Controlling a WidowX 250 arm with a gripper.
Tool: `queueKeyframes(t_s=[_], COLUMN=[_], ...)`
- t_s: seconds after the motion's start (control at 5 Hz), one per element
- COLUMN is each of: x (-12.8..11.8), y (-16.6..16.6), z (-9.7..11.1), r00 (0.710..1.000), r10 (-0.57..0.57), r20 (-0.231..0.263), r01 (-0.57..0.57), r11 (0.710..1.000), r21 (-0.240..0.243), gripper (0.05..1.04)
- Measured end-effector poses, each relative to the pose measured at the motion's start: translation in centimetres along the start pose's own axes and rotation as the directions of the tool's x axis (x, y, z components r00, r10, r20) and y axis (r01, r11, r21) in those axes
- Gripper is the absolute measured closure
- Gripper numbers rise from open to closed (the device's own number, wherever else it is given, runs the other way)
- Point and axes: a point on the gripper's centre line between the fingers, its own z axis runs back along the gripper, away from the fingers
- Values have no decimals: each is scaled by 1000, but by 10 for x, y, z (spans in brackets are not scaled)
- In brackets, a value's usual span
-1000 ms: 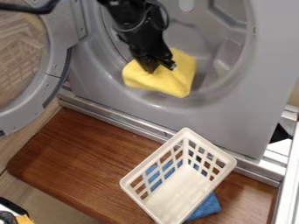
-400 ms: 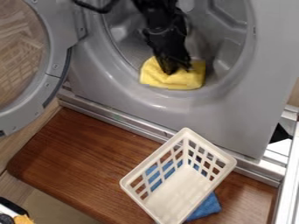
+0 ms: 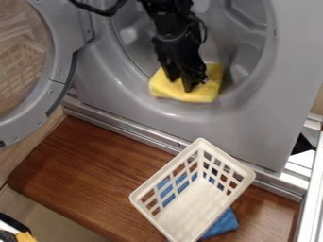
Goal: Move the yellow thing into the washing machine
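white basket (image 3: 192, 202) | blue cloth (image 3: 223, 224), partly beneath | brown wooden board (image 3: 95, 175)

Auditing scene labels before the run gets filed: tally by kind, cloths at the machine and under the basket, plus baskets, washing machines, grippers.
Cloths: 2 (yellow cloth; blue cloth, partly hidden, counted as one)
Baskets: 1 (white basket)
Washing machines: 1 (grey washing machine)
Grippers: 1 (black gripper)
Total: 5

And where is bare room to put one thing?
The wooden board, in the picture left of the white basket, below the metal rail; also inside the basket. Crowded: the washing machine's opening, around gripper and yellow cloth, and by the blue cloth.
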Motion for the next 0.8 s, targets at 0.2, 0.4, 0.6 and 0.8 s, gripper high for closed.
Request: queueKeyframes(t_s=[0.2, 0.4, 0.6, 0.8], x=[-3, -8, -11, -23], y=[-3, -2, -3, -16], z=[13, 27, 39, 49], r00=[1000, 999, 1000, 994], r10=[3, 15, 18, 53], r20=[17, 30, 25, -96], r01=[-3, -15, -18, -45], r11=[1000, 1000, 1000, 996], r21=[-1, -3, 6, 81], gripper=[90, 79, 83, 84])
